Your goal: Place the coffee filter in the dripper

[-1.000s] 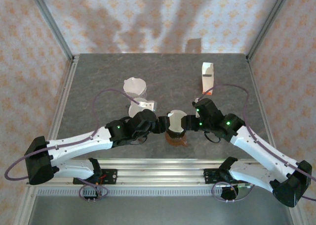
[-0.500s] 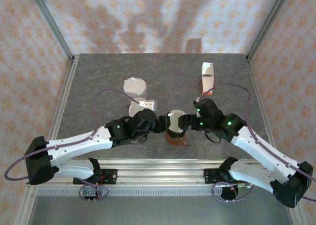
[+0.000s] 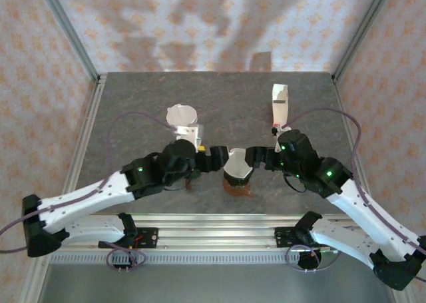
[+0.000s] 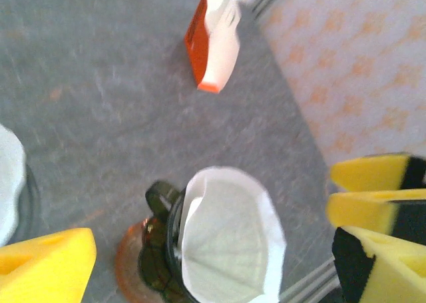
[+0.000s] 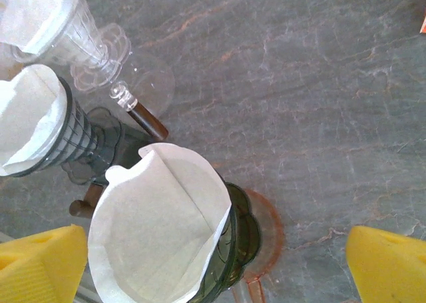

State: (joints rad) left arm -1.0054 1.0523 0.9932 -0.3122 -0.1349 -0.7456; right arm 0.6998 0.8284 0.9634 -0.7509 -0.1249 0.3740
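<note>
Filter (image 5: 156,230) now sits open in the dripper (image 5: 241,233), released: the left claw (image 3: 215,158) and right claw (image 3: 257,160) have just spread wide beside it, so placement looks done.

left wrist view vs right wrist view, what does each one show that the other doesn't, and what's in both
Left wrist adds a clear look at the orange and white carton standing on the table, plus the patterned wall. Right wrist adds the clear glass dripper holding another filter. Shared: the white filter sitting in the dark dripper on the grey table.
</note>
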